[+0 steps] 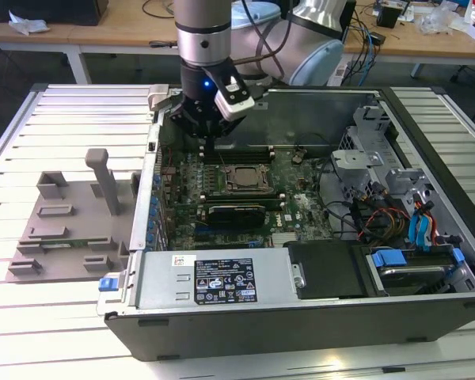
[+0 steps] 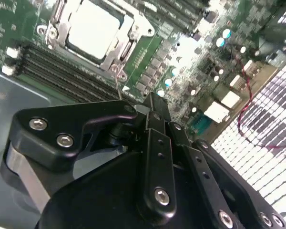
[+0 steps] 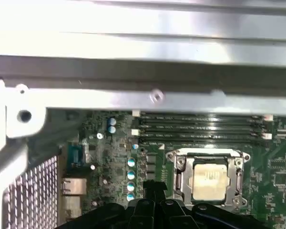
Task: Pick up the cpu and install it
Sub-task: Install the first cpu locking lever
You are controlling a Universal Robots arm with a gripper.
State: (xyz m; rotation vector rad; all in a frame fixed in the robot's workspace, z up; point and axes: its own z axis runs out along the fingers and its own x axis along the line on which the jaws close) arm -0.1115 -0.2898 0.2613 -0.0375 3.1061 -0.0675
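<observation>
Black gripper [image 2: 152, 102] linkage sits nearest the lens in both wrist views, jaws pinched together to a narrow tip, holding nothing visible. Cpu [image 3: 209, 181] already lies flat in its socket frame [image 3: 178, 176] on the motherboard [image 1: 293, 210], silver top up. Square chip, no real long axis. Jaws hang beside the socket, near it but not over it: in the exterior view the tip [image 1: 208, 142] sits toward that view's left and far side of the cpu [image 1: 241, 178], by the memory slots [image 3: 200, 129].
</observation>
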